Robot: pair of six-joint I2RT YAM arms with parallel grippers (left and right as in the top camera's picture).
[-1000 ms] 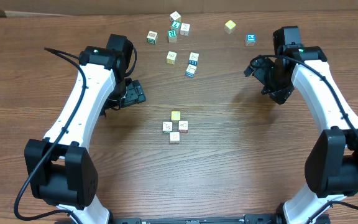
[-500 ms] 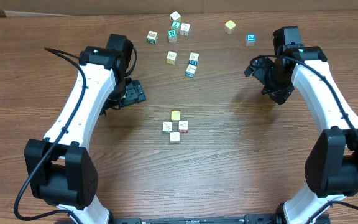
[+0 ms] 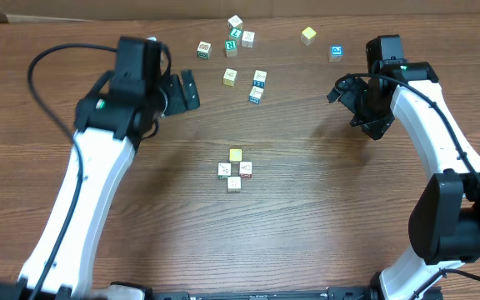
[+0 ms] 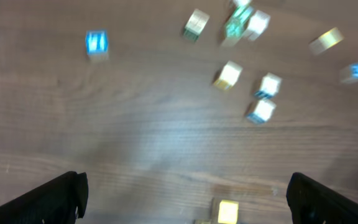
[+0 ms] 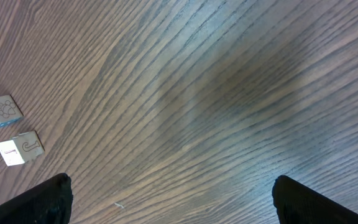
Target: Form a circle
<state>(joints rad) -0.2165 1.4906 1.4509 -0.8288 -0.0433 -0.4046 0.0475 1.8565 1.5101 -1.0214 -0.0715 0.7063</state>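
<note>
The circle (image 3: 235,169) lay near the middle of the table (image 3: 323,225). It was a tight cluster of four small cubes. The pale yellow cube (image 3: 236,155) sat on the far side and three whitish printed ones sat beside and below it. All four sat close together, and neither arm touched them.

The left gripper (image 3: 187,92) stood up and to the left of the cluster, well apart from it, with its jaws spread wide and nothing between them. Its wrist view was blurred. It showed both fingers (image 4: 48,199) at the bottom corners and the yellow cube at the bottom edge.

The right gripper (image 3: 358,108) stood over bare wood to the right, well apart from the cluster, likewise wide and empty. Its fingers (image 5: 36,202) showed at the lower corners of its wrist view.

Loose cubes (image 3: 231,46) were scattered along the far side, among them a blue-faced cube (image 3: 337,52) and a yellow-green cube (image 3: 308,35).
</note>
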